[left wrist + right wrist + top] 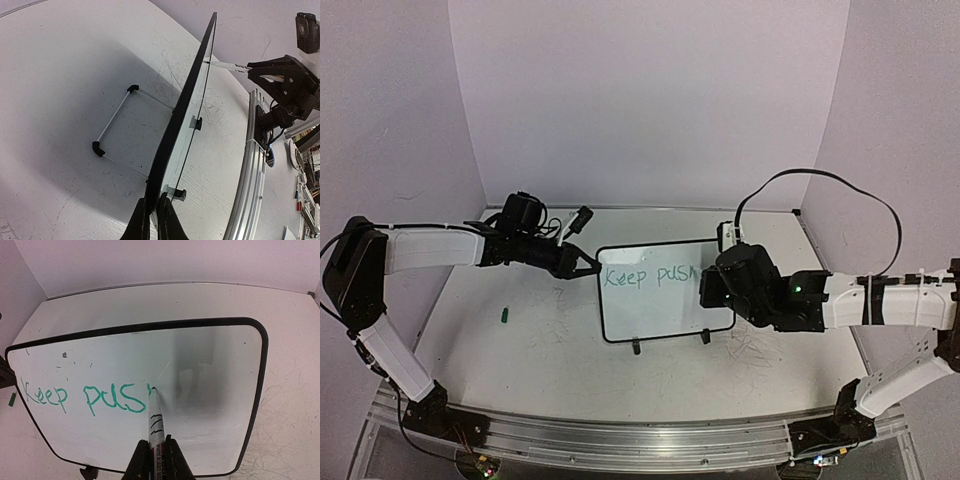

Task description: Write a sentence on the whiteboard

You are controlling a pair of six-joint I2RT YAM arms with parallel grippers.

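The whiteboard (665, 305) stands upright on its two black feet in the middle of the table. Green marker words reading "Keep pus" (85, 399) run along its upper left, the start of the sentence. My right gripper (158, 446) is shut on a whiteboard marker (156, 415), whose tip touches the board just right of the "s", where a short green stroke begins. My left gripper (154, 206) is shut on the whiteboard's black rim (182, 107), seen edge-on, at the board's left side (599, 268). In the top view my right gripper (709, 290) covers the board's right part.
A green marker cap (506, 316) lies on the table left of the board. A wire stand (114, 125) props the board from behind. Faint grey scribbles mark the tabletop (555, 330). An aluminium rail (620, 440) runs along the near edge. Purple walls close in the back and sides.
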